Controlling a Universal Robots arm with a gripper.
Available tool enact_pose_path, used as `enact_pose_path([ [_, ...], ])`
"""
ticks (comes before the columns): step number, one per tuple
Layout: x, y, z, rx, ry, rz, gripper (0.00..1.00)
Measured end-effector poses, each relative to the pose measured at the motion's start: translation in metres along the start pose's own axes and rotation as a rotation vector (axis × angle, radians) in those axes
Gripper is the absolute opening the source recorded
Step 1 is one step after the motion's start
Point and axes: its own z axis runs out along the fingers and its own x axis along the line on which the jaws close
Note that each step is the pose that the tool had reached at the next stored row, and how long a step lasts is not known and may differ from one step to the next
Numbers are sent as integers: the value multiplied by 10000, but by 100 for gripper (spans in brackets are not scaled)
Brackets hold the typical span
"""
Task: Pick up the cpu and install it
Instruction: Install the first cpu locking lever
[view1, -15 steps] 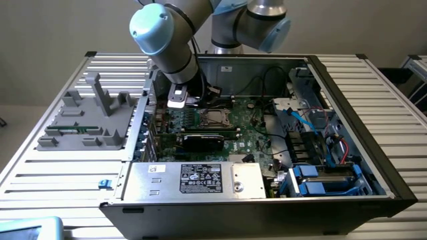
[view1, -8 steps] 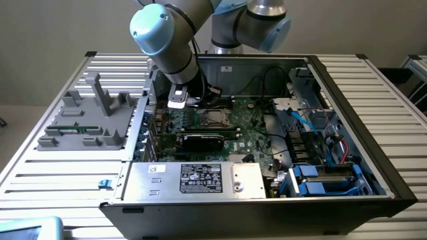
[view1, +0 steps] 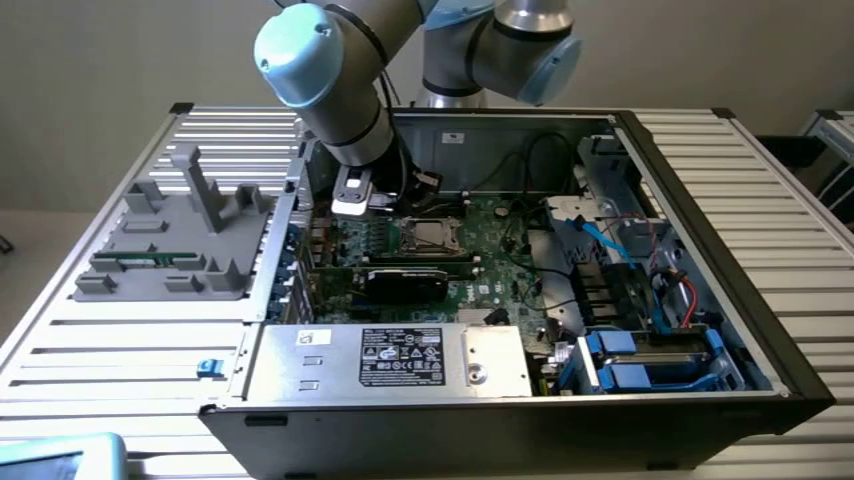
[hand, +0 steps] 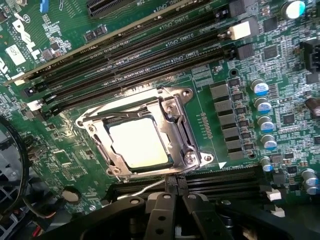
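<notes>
cpu seated in socket frame, memory slots beside

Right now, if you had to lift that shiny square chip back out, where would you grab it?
Probably from straight above, by its top face or thin edges: the cpu lies flat, sunk inside the socket's metal frame, which crowds every side, so side access looks poor.
</notes>
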Motion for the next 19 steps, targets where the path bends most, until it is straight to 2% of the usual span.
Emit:
enact_pose_path([
  [4,-82,14,-54,76,-21,28,11],
  [6,-107,22,-64,92,-23,33,11],
  [10,-121,27,-66,144,-23,49,11],
  [15,-129,35,-53,238,-21,104,11],
  [19,-132,41,-42,252,-9,150,11],
])
